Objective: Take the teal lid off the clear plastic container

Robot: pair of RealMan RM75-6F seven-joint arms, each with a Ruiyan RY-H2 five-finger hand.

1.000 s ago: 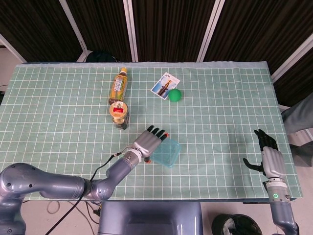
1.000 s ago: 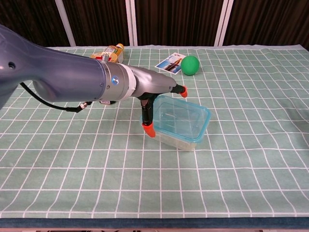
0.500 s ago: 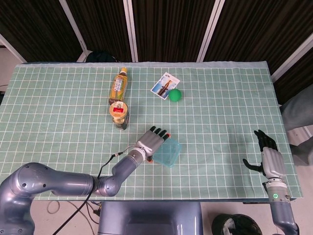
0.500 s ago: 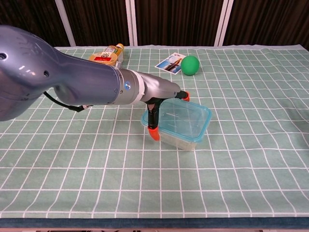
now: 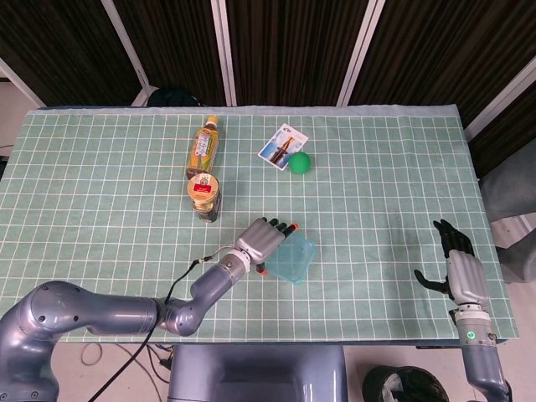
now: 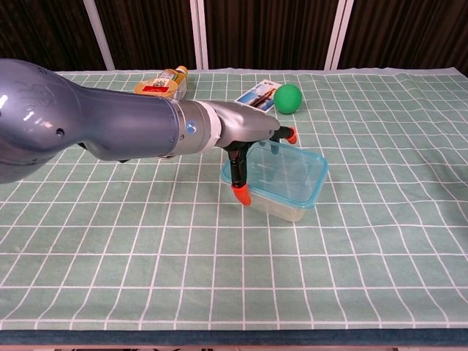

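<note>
The clear plastic container (image 5: 295,266) (image 6: 292,208) with its teal lid (image 5: 290,256) (image 6: 289,170) stands near the table's front middle, slightly tilted in the chest view. My left hand (image 5: 264,239) (image 6: 245,139) grips its left end, the orange-tipped thumb (image 6: 240,194) down at the near left corner and another fingertip (image 6: 291,135) on the lid's far edge. My right hand (image 5: 457,266) hovers open at the front right of the table, far from the container and outside the chest view.
A green-tea bottle (image 5: 203,146) lies at the back left, with a gold-lidded jar (image 5: 203,194) (image 6: 157,88) just in front of it. A green ball (image 5: 300,162) (image 6: 288,98) and a picture card (image 5: 282,146) (image 6: 256,93) lie behind the container.
My left hand and the container have shifted together to the right. The right hand has stayed put.
</note>
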